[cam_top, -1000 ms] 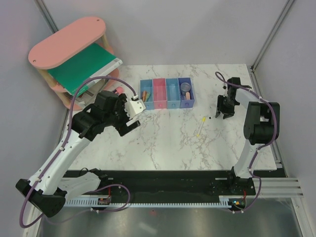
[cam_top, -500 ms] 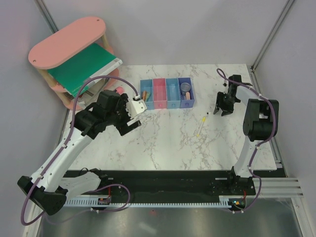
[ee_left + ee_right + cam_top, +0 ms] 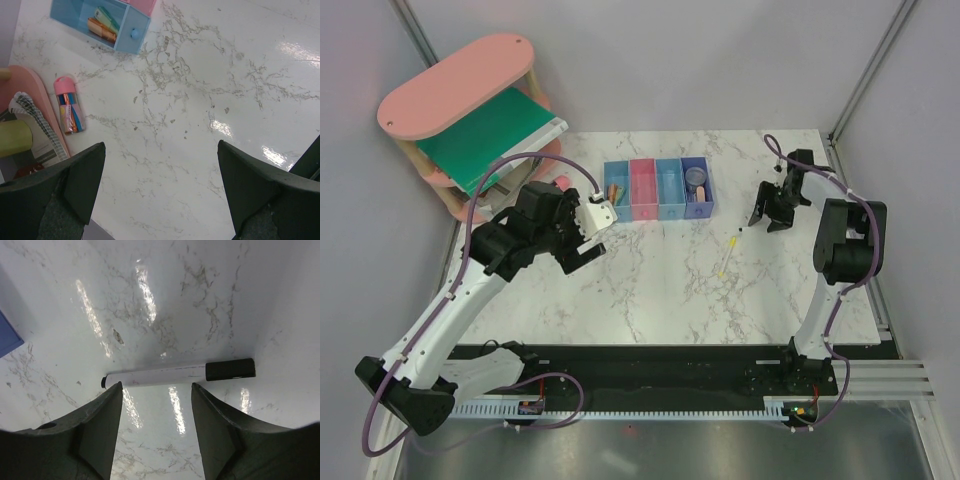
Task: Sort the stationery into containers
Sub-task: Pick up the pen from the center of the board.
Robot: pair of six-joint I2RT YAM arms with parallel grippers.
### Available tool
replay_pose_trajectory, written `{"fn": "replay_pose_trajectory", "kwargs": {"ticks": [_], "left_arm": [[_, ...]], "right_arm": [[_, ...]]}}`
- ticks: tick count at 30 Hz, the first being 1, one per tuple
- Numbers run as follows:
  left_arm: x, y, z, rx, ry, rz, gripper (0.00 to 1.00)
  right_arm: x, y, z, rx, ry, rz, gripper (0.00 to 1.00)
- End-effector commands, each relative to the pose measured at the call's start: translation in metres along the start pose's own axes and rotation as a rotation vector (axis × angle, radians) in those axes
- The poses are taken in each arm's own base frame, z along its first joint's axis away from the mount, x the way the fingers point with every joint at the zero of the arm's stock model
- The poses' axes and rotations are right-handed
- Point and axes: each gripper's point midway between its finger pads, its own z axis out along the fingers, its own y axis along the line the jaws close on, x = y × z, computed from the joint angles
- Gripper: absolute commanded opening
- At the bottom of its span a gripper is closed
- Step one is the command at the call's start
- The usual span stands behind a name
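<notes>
The containers (image 3: 658, 188) are a joined row of four small bins at the back middle of the table. The leftmost light blue bin (image 3: 100, 25) holds orange and green sticks. A grey disc (image 3: 695, 179) lies in the dark blue bin. A pink stubby cylinder (image 3: 70, 105) lies on the marble by the shelf. My left gripper (image 3: 160, 190) hovers open over bare marble near it. A black-and-white pen (image 3: 177, 373) lies flat just beyond my right gripper (image 3: 156, 390), which is open and holds nothing. A thin yellow stick (image 3: 727, 257) lies left of the right gripper (image 3: 772, 210).
A pink oval-topped shelf (image 3: 455, 85) with a large green book (image 3: 490, 135) stands at the back left. A corner of the dark blue bin (image 3: 7, 335) shows at the left of the right wrist view. The table's right edge and a frame post are close to the right arm.
The right gripper has shifted a little toward the back of the table and its jaws have spread wider. The left arm has barely moved.
</notes>
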Motion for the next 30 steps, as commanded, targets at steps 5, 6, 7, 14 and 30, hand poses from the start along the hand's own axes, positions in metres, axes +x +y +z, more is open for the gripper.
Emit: {"fn": "replay_pose_trajectory", "kwargs": {"ticks": [5, 6, 7, 14, 30], "left_arm": [[-0.009, 0.012, -0.008, -0.039, -0.026, 0.026, 1.00], [-0.008, 0.011, -0.007, -0.036, -0.022, 0.022, 1.00], [-0.009, 0.011, -0.007, -0.036, -0.024, 0.022, 1.00], [-0.008, 0.011, -0.005, -0.031, -0.021, 0.021, 1.00], [-0.008, 0.007, -0.004, -0.018, -0.025, 0.005, 1.00]], "right_arm": [[-0.038, -0.014, 0.003, 0.065, -0.082, 0.048, 0.65], [-0.043, -0.014, 0.002, 0.067, -0.095, 0.044, 0.65], [-0.044, -0.016, 0.005, 0.075, -0.092, 0.047, 0.65], [-0.059, -0.019, 0.009, 0.128, -0.125, 0.009, 0.61], [-0.018, 0.004, 0.039, 0.265, -0.028, -0.241, 0.40]]}}
